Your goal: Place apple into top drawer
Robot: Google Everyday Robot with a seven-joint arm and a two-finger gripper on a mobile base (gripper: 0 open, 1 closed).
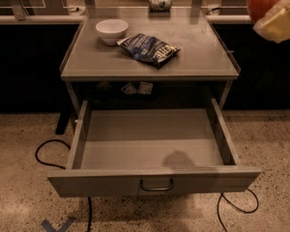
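The red apple (pixel 266 0) is at the top right corner of the camera view, close to the camera and high above the table. My gripper (pixel 276 14) is shut on a pale block, seen across the apple's lower right side. The top drawer (pixel 111 180) is pulled wide open below the tabletop. Its grey inside (pixel 135 139) holds nothing, and a dark shadow falls on its floor at the front right. Its curved handle (pixel 156 185) sits at the centre of the front panel.
On the grey tabletop (pixel 87 62) stand a white bowl (pixel 111 30) at the back left and a blue chip bag (pixel 149 48) in the middle. A can (pixel 159 3) lies at the back edge. Black cables (pixel 43 151) run on the speckled floor on both sides.
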